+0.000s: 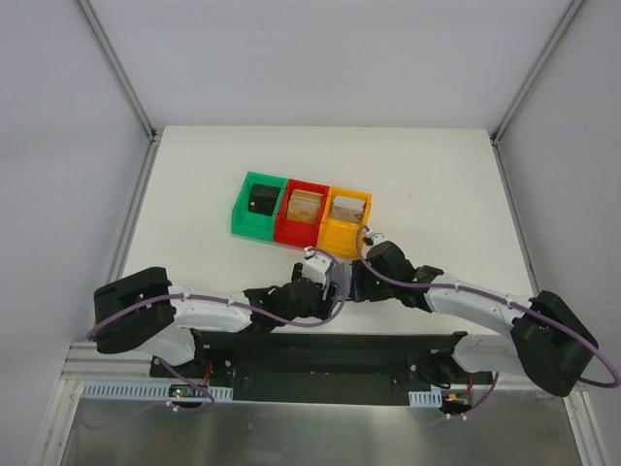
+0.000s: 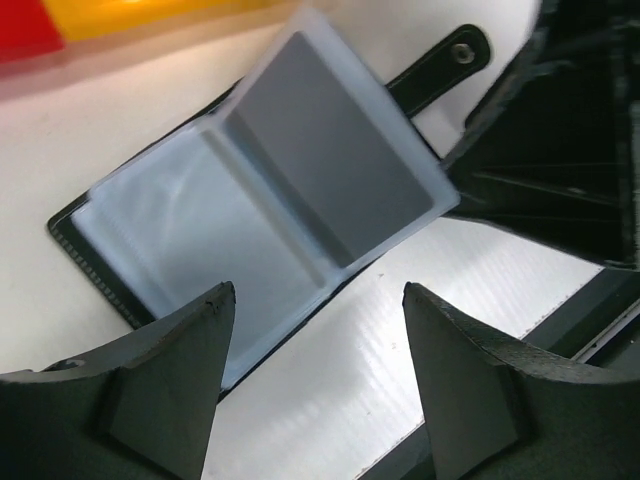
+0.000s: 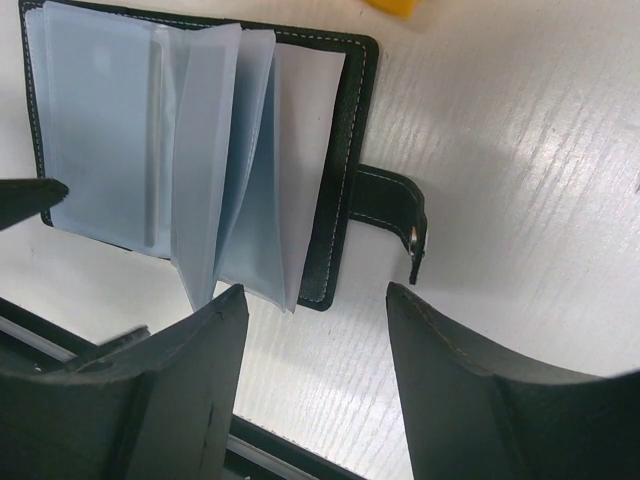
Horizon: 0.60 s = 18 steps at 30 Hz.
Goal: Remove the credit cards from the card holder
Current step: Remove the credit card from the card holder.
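Left gripper (image 2: pixel 318 295) and right gripper (image 3: pixel 316 290) both have jaws apart, gripping nothing; top view mostly hides the card holder (image 3: pixel 340 150) between them, its cloudy sleeves (image 3: pixel 215 150) obscure any cards, and it lies open on the table (image 3: pixel 520 150) just beyond both sets of fingertips.

Looks bright and even in the top view, lit from above, with only soft, short shadows beside the arms (image 1: pixel 213 313). Shows streaky glare on the white worktop (image 3: pixel 520 150) in both wrist views. Turns soft and out of focus at the coloured bin edge (image 2: pixel 100 20) and on the raised sleeve (image 2: pixel 330 140) in the left wrist view. Leaves the dark fingers (image 2: pixel 150 410) in shade, with little detail. Stays sharp on the card holder (image 3: pixel 347 130) stitching in the right wrist view.
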Each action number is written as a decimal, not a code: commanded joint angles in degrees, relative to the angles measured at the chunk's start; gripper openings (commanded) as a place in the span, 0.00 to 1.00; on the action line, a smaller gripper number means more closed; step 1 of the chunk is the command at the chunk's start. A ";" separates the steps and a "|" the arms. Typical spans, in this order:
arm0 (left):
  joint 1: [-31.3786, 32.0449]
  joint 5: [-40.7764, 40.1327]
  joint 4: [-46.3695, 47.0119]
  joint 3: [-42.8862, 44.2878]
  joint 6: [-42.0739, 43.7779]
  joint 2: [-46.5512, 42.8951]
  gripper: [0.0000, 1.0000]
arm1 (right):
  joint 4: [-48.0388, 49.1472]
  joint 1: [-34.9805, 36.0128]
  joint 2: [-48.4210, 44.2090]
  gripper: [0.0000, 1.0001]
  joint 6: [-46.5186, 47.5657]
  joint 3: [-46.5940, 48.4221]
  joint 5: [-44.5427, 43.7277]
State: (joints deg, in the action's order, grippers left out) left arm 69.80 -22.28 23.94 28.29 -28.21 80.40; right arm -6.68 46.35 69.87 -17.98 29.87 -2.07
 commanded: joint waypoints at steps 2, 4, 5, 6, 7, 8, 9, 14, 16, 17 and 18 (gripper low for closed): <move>2.53 -0.91 4.44 4.92 8.95 4.41 0.68 | 0.79 -0.12 0.45 0.60 -0.30 1.51 0.57; 3.41 -2.58 4.44 5.89 10.53 5.46 0.68 | 0.88 -0.12 0.45 0.60 -0.30 1.51 0.66; 3.59 -3.46 4.44 6.33 11.24 6.08 0.68 | 0.88 -0.12 0.45 0.60 -0.30 1.51 0.75; 3.85 -4.51 4.36 6.77 11.77 6.43 0.68 | 0.88 -0.12 0.45 0.61 -0.30 1.51 0.75; 3.94 -5.57 4.01 7.21 12.29 7.04 0.67 | 0.88 -0.12 0.45 0.60 -0.22 1.51 0.75; 4.03 -6.80 3.22 7.74 12.39 7.40 0.66 | 0.88 -0.20 0.53 0.61 -0.22 1.60 0.75; 4.03 -8.11 2.26 8.26 12.39 7.75 0.66 | 0.88 -0.21 0.53 0.61 -0.13 1.68 0.75; 4.03 -11.02 -0.74 10.29 13.00 9.68 0.64 | 1.05 -0.29 0.89 0.61 -0.04 1.86 0.84; 4.03 -12.08 -1.70 10.55 12.83 10.04 0.64 | 0.96 -0.38 0.89 0.61 0.05 1.95 0.92; 4.03 -12.60 -2.14 10.55 12.48 10.13 0.64 | 0.96 -0.38 0.89 0.61 0.05 1.95 0.92; 4.03 -13.31 -2.58 10.55 12.04 10.04 0.64 | 0.96 -0.38 0.89 0.60 0.05 1.95 0.92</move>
State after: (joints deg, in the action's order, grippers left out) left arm 73.52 -30.87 23.86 37.15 -16.82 90.06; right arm -6.66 46.26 70.48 -17.96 29.89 -2.02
